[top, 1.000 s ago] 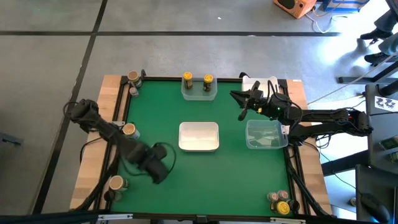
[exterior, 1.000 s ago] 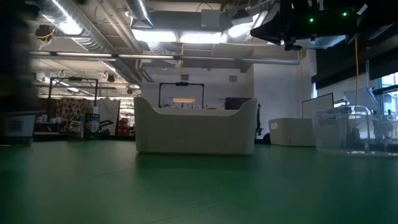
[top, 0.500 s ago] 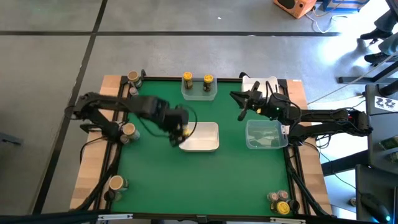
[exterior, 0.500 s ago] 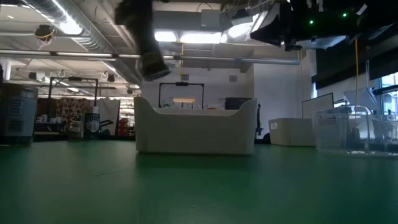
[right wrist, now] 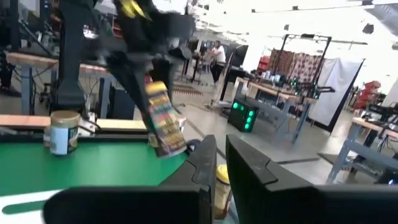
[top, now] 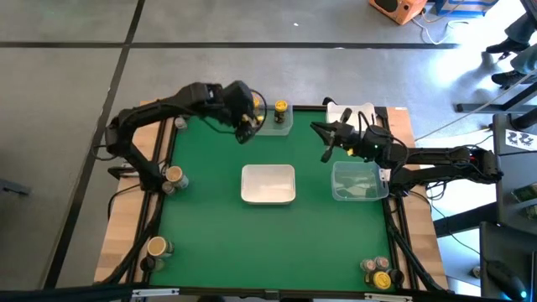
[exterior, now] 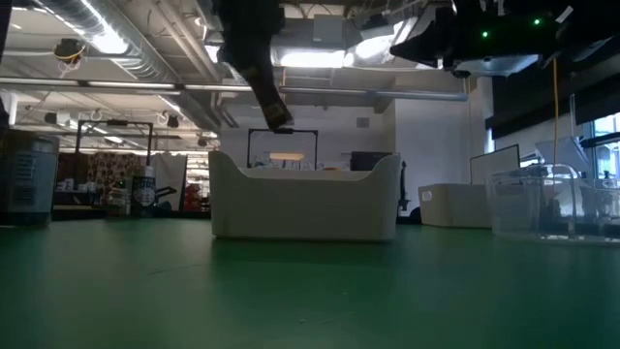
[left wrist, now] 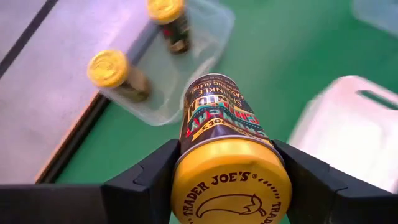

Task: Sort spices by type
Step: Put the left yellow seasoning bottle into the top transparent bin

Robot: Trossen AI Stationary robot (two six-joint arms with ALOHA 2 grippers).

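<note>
**Yellow-capped jar swings to the far tub**

I watch the left end effector (top: pixel 244 123) arrive at the counter's (top: pixel 210 235) twelve o'clock edge, gripping a yellow-capped jar (left wrist: pixel 227 149) between both fingers. A second ago this arm hung low near eight o'clock, then crossed by the white tub (top: pixel 268 184) at the centre; now it hovers just beside the clear tub (top: pixel 270 122), where two yellow-capped spices (left wrist: pixel 115 74) already stand upright. From the left wrist view, the jar in my grip is tilted, its cap toward the camera, and the clear tub sits just beyond it. The low view shows the arm well above the surface, so the jar is not yet set down.

My read is that the carry is nearly over and the matching yellow caps mark this tub as the right home. The next move calls for bringing the jar over the tub and setting it down clear of the two inside.

The right end effector (top: pixel 329 143) waits with fingers closed on nothing near two o'clock, by another clear tub (top: pixel 359 181). Other jars (top: pixel 174 176) remain along the nine o'clock edge, with more at five o'clock (top: pixel 378 273), so much sorting is left.
</note>
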